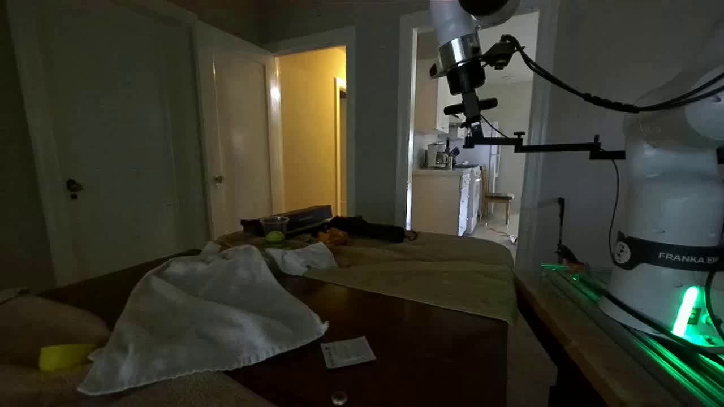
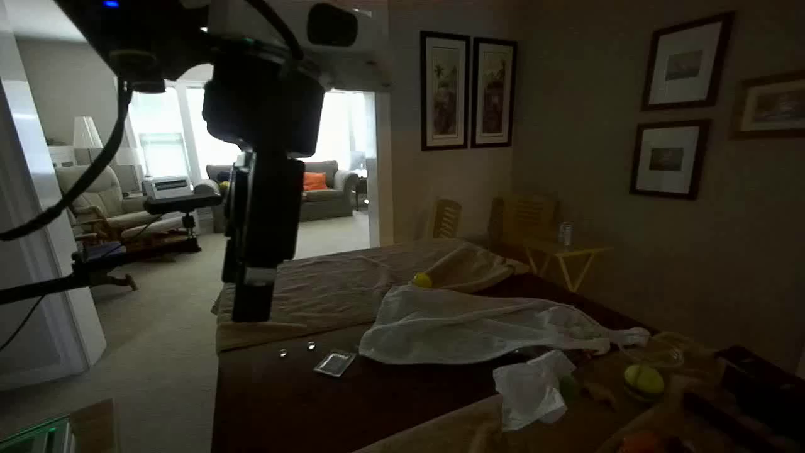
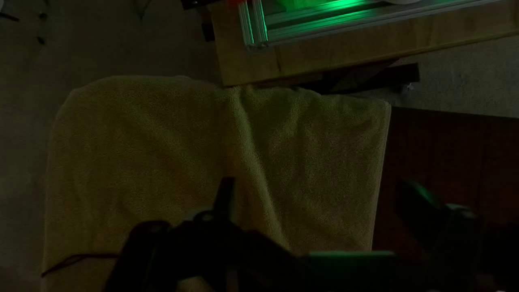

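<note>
- The gripper (image 3: 317,184) is stretched wide and hangs high above the brown table (image 1: 430,350).
- A tan towel (image 3: 320,162) is down below the gripper, spread over one end of the table.
- In both exterior views, a big white cloth (image 1: 203,316) lies on the table, and a small flat packet (image 1: 348,351) is just beside it.
</note>
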Tool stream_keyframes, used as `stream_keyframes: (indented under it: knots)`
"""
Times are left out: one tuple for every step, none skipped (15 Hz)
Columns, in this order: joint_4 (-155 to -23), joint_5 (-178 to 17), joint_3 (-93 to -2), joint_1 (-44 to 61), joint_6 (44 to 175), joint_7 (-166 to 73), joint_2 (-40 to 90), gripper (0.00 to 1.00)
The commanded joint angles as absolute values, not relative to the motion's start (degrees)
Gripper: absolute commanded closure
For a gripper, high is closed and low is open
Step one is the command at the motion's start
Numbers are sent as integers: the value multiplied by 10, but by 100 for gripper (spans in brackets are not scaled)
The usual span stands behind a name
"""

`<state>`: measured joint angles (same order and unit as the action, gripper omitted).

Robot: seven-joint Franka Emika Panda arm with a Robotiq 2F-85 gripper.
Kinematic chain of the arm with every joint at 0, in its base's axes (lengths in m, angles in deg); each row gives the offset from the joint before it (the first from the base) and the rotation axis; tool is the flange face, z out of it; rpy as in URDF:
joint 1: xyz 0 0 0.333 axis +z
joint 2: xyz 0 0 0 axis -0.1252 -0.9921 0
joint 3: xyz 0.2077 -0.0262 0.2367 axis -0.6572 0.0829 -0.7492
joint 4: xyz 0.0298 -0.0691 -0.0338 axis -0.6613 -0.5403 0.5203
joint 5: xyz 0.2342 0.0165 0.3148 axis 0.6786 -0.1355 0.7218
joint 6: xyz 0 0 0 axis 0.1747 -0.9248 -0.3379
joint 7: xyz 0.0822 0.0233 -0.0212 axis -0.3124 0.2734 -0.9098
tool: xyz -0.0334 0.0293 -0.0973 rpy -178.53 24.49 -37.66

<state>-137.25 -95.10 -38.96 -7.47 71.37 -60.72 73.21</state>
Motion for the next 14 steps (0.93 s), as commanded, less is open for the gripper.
stream_keyframes:
  knots:
    - [-1371,-953,-385,-69,711,-605,733,0]
    - [-1371,-953,-385,-69,711,-605,733,0]
    - [-1371,-953,-385,-69,711,-605,733,0]
    - [-1371,-953,-385,-69,711,-605,733,0]
    - [-1371,-953,-385,-69,711,-605,733,0]
    - [-1371,-953,-385,-69,711,-605,733,0]
    - [-1371,-953,-385,-69,711,-605,733,0]
    - [-1371,-953,-385,-69,711,-605,733,0]
    - [-1371,-953,-385,-69,711,-605,733,0]
    - [-1371,-953,-385,-69,711,-605,733,0]
    - [-1371,-953,-385,-69,711,-605,733,0]
    - [-1371,-946,-381,-66,727,-606,728,0]
    - [-1370,-941,-379,-63,749,-602,721,0]
    - [-1369,-937,-375,-58,781,-606,716,0]
